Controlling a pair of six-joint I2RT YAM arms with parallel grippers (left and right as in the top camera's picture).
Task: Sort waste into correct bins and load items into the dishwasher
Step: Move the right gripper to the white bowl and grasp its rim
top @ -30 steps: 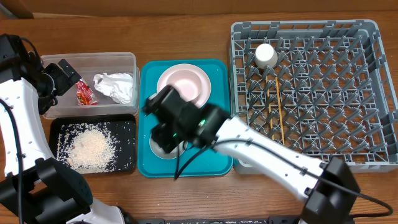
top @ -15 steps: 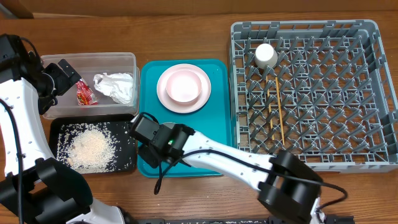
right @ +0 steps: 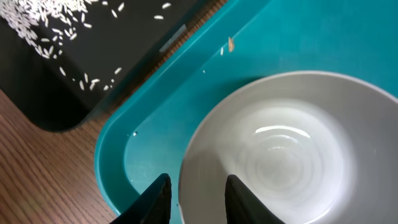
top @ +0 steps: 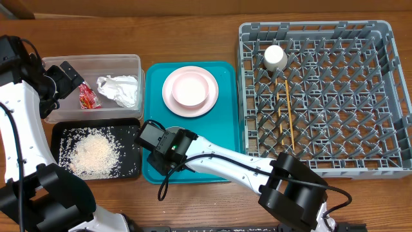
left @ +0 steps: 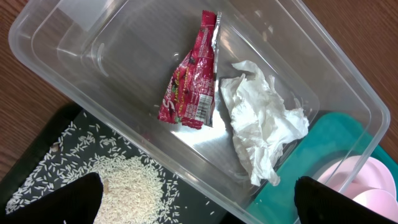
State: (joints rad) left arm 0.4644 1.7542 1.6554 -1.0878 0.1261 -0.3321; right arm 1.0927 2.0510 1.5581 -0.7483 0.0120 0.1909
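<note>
My right gripper (right: 196,193) is down over the front left of the teal serving tray (top: 225,129), still part open at a white bowl (right: 292,155). One finger is inside its rim and one outside. From overhead the right gripper (top: 161,145) hides that bowl. My left gripper (left: 199,205) hangs open and empty above the clear tub (left: 323,74), which holds the red wrapper (left: 193,81) and the white napkin (left: 264,130). Rice (top: 93,153) lies in the black tray (top: 129,171). The pink plate (top: 190,90) sits at the back of the teal tray. The cup (top: 275,57) and chopsticks (top: 286,119) are in the grey rack (top: 386,96).
The clear tub (top: 90,61) stands at the back left with the black tray in front of it, both close against the teal tray's left side. A few rice grains (right: 230,43) lie on the teal tray. The rack fills the right side. Bare wood runs along the front edge.
The right arm has swung from the middle of the teal tray down to its front left corner and stretched out low. Over the last half second it barely moved. The left arm is still.
</note>
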